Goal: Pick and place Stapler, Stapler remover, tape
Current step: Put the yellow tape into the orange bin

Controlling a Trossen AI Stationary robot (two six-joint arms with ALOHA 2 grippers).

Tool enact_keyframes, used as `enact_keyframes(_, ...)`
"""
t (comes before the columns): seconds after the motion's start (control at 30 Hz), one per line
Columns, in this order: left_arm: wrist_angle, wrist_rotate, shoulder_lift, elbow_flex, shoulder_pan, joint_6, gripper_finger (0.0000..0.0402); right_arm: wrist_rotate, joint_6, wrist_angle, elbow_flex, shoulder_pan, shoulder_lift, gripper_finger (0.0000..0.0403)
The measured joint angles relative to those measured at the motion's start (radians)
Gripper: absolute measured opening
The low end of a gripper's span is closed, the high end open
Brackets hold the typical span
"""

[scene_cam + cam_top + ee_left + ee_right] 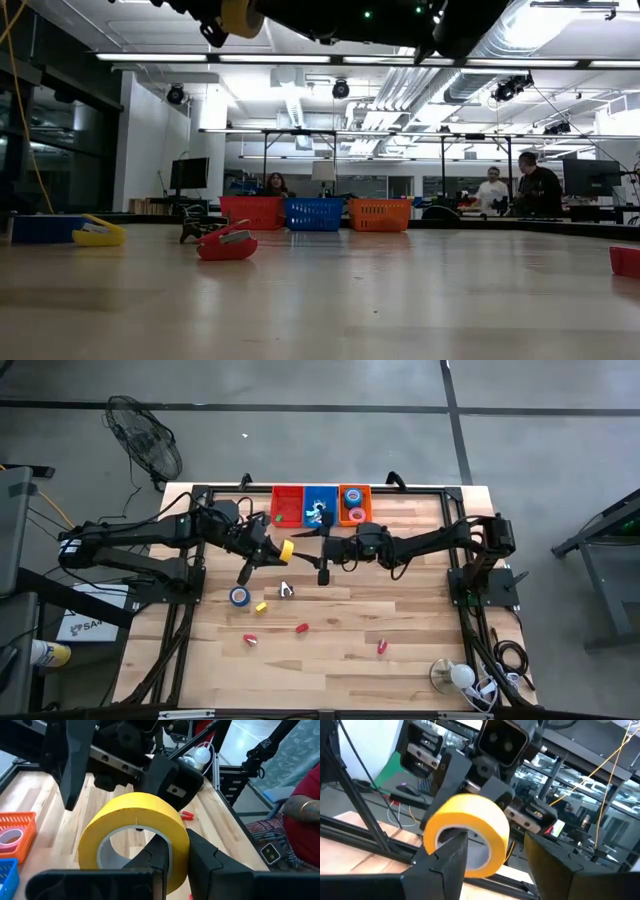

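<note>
A yellow tape roll (287,549) hangs in the air over the table's far middle, between my two grippers. My left gripper (272,550) comes from the left and is shut on it. My right gripper (497,840) comes from the right and is open, with one finger (451,857) in front of the ring's opening and the other (560,865) well off to the side. A blue tape roll (239,596) lies flat on the table. Near it are a stapler remover (286,590) and three red staplers (301,628). My left gripper pinches the yellow roll's wall (181,837) with one finger (155,857) inside the ring and the other (210,865) outside it. It comes in about level from the table's left. The roll is lifted clear, high above the table (243,15). My right gripper: I cannot tell whether its finger at the ring's opening touches the roll.
Red (287,505), blue (320,492) and orange (363,490) baskets stand in a row at the far edge; the orange one holds tape rolls. A small yellow stapler (261,607) lies by the blue roll. People stand in the room beyond the table (540,190).
</note>
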Motion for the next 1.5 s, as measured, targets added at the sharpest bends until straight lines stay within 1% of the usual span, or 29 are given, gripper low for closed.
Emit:
enact_keyframes(0.17,0.006,0.006,0.005,0.000,0.000,0.000,0.0035,0.008,-0.002,0.027,0.000,0.000,0.016,0.0188)
enact_keyframes(0.4,0.011,0.017,0.016,0.000,0.000,0.001,0.0035,-0.013,-0.031,0.045,0.001,-0.005,0.015,0.0188)
enact_keyframes(0.5,0.019,0.019,0.019,0.000,0.000,0.000,0.0035,-0.015,-0.030,0.046,0.001,-0.008,0.015,0.0178)
enact_keyframes(0.67,0.033,0.026,0.021,0.000,0.001,0.001,0.0035,-0.017,-0.031,0.045,0.001,-0.008,0.015,0.0131)
enact_keyframes(0.9,0.030,0.022,0.021,0.000,0.001,-0.007,0.0036,-0.009,-0.050,0.025,0.001,-0.008,0.015,0.0041)
enact_keyframes(0.93,0.030,0.018,0.021,0.000,0.001,-0.011,0.0042,-0.005,-0.050,0.021,0.001,-0.008,0.015,0.0030)
enact_keyframes(0.97,0.031,0.014,0.021,0.000,0.001,-0.016,0.0052,-0.004,-0.049,0.017,0.002,-0.008,0.015,0.0028)
enact_keyframes(1.03,0.026,0.015,0.021,0.000,0.001,-0.024,0.0080,-0.009,-0.045,0.002,0.002,-0.008,0.015,0.0028)
enact_keyframes(1.13,0.024,0.018,0.021,0.000,0.001,-0.025,0.0120,0.016,-0.020,-0.008,0.002,-0.008,0.015,0.0028)
enact_keyframes(1.27,0.014,0.001,0.021,0.000,0.001,-0.026,0.0155,0.041,-0.018,-0.027,0.002,-0.008,0.014,0.0028)
enact_keyframes(1.37,-0.004,-0.068,0.021,0.000,0.001,-0.025,0.0168,0.083,-0.018,-0.058,0.002,-0.008,0.013,0.0028)
enact_keyframes(1.5,-0.080,-0.212,0.021,0.000,0.002,-0.026,0.0173,0.170,-0.018,-0.145,0.002,-0.008,0.013,0.0028)
